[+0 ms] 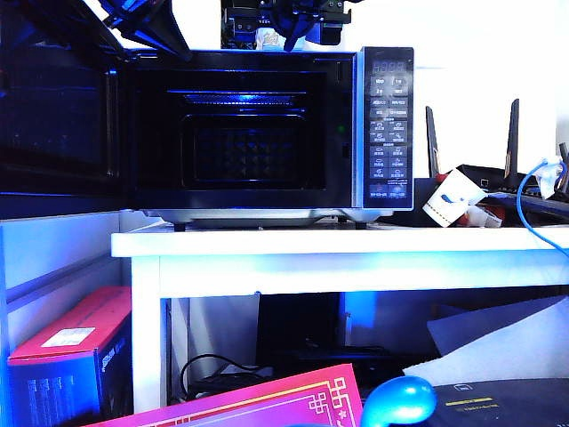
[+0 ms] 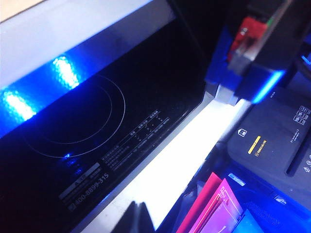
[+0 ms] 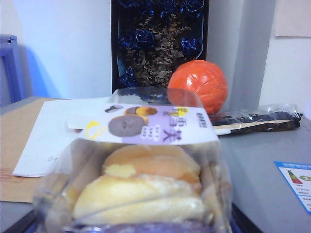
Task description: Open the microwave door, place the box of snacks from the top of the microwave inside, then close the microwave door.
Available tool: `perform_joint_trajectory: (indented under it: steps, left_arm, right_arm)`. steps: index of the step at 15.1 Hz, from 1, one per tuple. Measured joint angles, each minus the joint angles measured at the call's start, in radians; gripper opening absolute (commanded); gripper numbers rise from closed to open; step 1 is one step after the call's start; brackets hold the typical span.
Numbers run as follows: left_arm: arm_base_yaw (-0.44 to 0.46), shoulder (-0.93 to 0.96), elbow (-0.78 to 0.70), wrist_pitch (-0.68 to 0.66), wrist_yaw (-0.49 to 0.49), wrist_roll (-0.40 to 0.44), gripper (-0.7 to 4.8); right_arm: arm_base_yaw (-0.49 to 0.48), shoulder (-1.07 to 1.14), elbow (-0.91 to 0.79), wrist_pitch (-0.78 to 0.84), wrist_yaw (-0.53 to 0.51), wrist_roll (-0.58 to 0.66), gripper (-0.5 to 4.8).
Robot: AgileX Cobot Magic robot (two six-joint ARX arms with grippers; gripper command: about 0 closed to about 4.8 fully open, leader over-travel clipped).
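Microwave door (image 1: 58, 116) open at 9 o'clock; right gripper (image 3: 141, 228) jaws fully spread around snack box (image 3: 141, 179), ungripped; left gripper jaws unseen; risk: shoving box off microwave (image 1: 267, 124).

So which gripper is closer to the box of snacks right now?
Right. The right wrist view has the box of snacks filling the foreground, directly ahead of the right gripper. The left wrist view shows no box.
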Motion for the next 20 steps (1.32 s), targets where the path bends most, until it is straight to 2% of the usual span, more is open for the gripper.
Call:
perform_joint_trajectory:
  steps: [13,20]
  left_arm:
    - [0.0,0.0,0.0,0.0,-0.001,0.0,-0.06]
    - [0.001,0.0,0.0,0.0,-0.001,0.0,-0.06]
  right_arm:
    - [-0.002,-0.012,0.005,-0.023,-0.016,-0.063,2.66]
    - [-0.002,-0.118,0.003,-0.07,-0.016,-0.101,2.74]
